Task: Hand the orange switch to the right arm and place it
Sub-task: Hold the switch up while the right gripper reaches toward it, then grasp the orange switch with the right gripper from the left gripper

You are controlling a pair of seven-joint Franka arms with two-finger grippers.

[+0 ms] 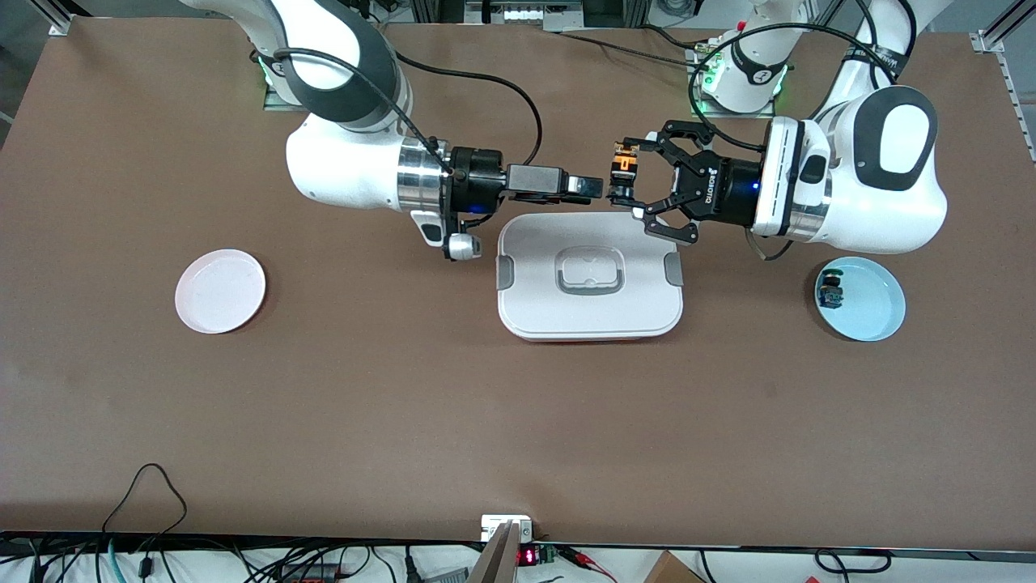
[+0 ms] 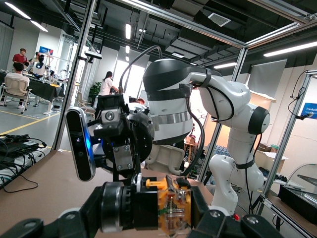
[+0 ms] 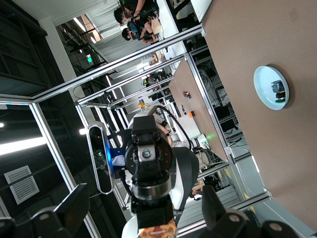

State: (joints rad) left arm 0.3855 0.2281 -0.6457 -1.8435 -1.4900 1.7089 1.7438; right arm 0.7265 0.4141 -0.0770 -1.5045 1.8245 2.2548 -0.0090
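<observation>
Switch (image 1: 623, 172) hangs over the table just past the white box (image 1: 589, 279), pinched in the left gripper (image 1: 639, 180). Right gripper (image 1: 595, 186), fingers wide, sits just beside it. Tiny, light and stiff, it probably wants a grip on the black body.

Two plates (image 1: 220, 291) (image 1: 870, 308), two switches (image 1: 624, 164) (image 1: 830, 291), one box (image 1: 589, 320).

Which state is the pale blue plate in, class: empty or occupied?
Occupied. The pale blue plate, at the left arm's end of the table, holds one small blue-and-green switch near its rim.
</observation>
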